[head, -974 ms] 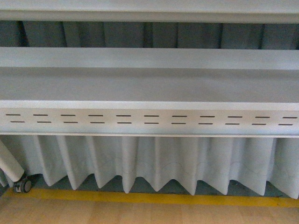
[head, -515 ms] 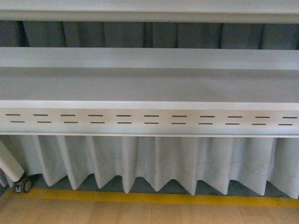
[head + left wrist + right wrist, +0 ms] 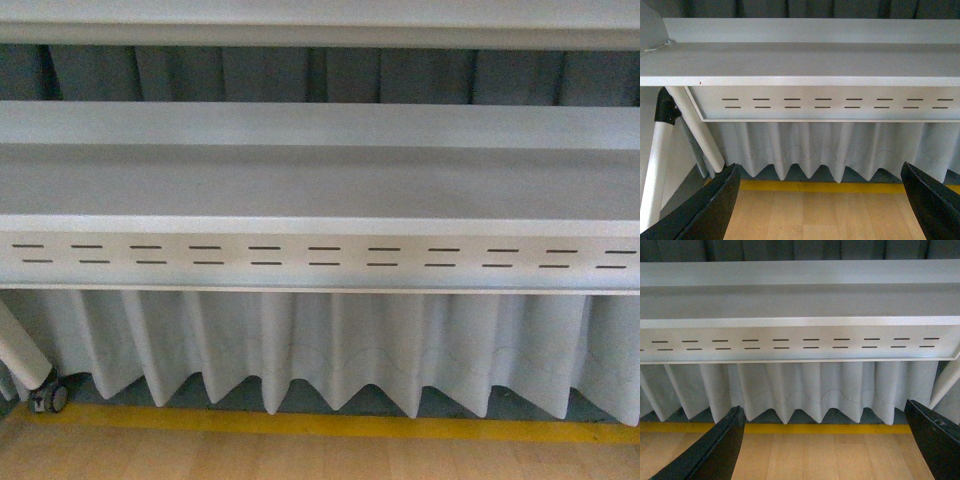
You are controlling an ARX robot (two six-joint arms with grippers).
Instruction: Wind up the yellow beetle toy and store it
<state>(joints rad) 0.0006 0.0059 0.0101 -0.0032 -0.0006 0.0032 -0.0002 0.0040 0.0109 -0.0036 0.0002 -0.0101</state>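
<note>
Your left gripper (image 3: 819, 167) and right gripper (image 3: 824, 406) both face the white table (image 3: 320, 185), jaws spread wide apart

Looks like a lab test bay: white bench (image 3: 320, 185) with slotted apron (image 3: 320, 256), pleated skirt (image 3: 330, 345), yellow line (image 3: 350, 426) on wood floor (image 3: 300, 460), castor (image 3: 52, 398), dark backdrop curtain (image 3: 280, 73).
</note>
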